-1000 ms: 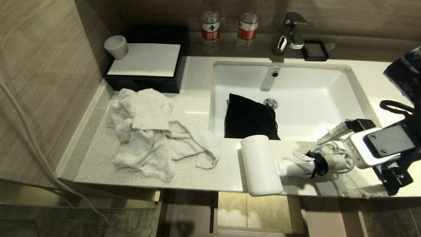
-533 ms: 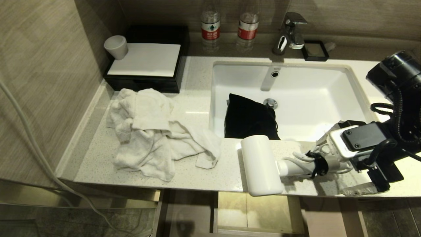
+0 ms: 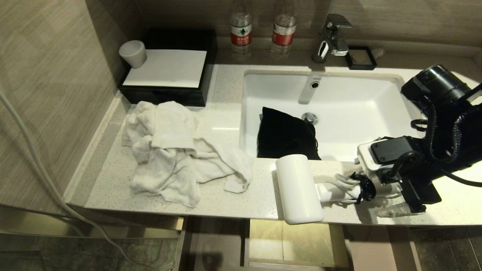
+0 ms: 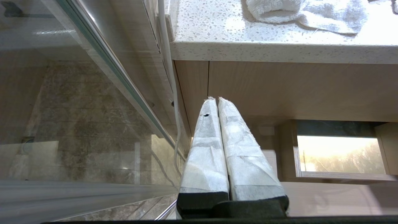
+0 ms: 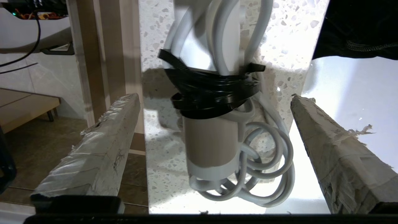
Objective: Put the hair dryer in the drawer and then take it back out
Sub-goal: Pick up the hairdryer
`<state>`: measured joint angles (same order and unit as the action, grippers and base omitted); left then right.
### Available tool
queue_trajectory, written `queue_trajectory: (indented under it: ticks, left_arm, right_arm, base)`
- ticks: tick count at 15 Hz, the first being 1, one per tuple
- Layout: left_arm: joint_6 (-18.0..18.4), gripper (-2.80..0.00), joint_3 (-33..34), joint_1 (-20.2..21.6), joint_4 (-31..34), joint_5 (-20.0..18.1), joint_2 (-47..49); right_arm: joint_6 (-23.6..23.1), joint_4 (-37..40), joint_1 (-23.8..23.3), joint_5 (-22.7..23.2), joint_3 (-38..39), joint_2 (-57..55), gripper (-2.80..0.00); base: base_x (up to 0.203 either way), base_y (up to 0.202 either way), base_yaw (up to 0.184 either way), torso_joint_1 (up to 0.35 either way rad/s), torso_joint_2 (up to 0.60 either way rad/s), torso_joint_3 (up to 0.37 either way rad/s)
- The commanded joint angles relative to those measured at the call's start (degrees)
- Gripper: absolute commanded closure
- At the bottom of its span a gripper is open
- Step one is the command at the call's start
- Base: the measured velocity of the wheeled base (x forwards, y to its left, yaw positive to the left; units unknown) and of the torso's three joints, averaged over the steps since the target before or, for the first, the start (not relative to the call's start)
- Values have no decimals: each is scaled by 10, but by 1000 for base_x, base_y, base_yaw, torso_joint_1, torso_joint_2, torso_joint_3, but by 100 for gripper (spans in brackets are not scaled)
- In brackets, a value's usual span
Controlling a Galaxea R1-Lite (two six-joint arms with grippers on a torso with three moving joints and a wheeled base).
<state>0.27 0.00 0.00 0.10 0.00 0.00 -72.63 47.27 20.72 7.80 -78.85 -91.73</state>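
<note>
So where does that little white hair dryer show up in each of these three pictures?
Head view: hair dryer lies at the counter's front edge, handle toward the right gripper.
Left wrist view: not in it.
Right wrist view: its handle sits between open fingers.
Shared landmark: speckled countertop.

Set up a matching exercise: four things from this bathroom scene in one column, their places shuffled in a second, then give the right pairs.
Things:
1. hair dryer
2. black pouch
3. white towel
4. grey cup

Places:
A. inside the sink basin
B. on the black box in the back left corner
C. at the counter's front edge, handle between the open right gripper fingers
D. crumpled on the counter left of the sink

Pairs: 1-C, 2-A, 3-D, 4-B
</note>
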Motion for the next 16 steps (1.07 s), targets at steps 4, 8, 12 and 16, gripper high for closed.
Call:
queue_trajectory:
  ticks: [4,8,12,16]
  left_arm:
    - [0,0,1,0,0,0,0]
    - [0,0,1,0,0,0,0]
    - [0,0,0,0,0,0,0]
    - [0,0,1,0,0,0,0]
  right_arm:
    - [31,-53,6,1,5,-31,-280]
    - [41,-59,7,1,5,-38,-280]
    - [44,-75,10,2,4,-44,-280]
    - [64,-82,10,4,-2,-50,-280]
  base:
    - [0,0,0,0,0,0]
    - [0,0,0,0,0,0]
    - [0,0,0,0,0,0]
    - [0,0,0,0,0,0]
